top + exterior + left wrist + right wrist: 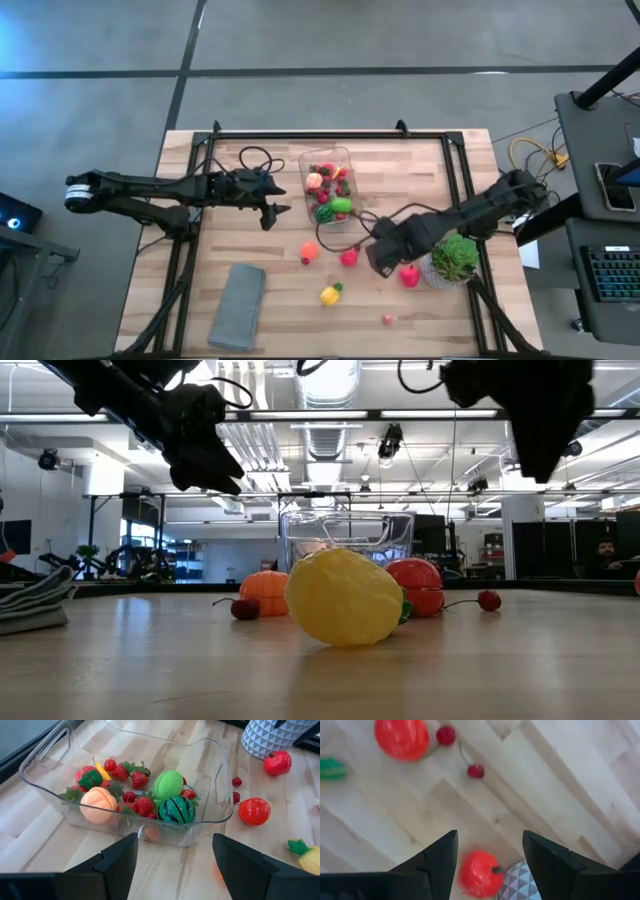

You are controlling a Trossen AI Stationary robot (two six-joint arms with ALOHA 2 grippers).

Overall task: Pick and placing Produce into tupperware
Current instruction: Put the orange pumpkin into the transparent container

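Centrally, the tupperware (329,186) sits toward the far side of the table (200,285), holding strawberries, a peach (98,804) and a small watermelon (176,810). Loose produce lies on its near side: an orange piece (309,250), a red tomato (349,258), a yellow pineapple (330,294). The left gripper (274,211), fingers apart, hovers beside the container's left edge. The right gripper (378,258), fingers apart and empty, hangs above the red apple (409,276) next to the potted plant (455,258). A grey cloth (236,305) occupies the near-left area.

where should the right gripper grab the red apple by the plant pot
Probably straight down over the apple's round body, right gripper open as now, fingers closing across its widest part. Line them along the pot's wall, since the apple sits close against it, so neither finger must fit between them.
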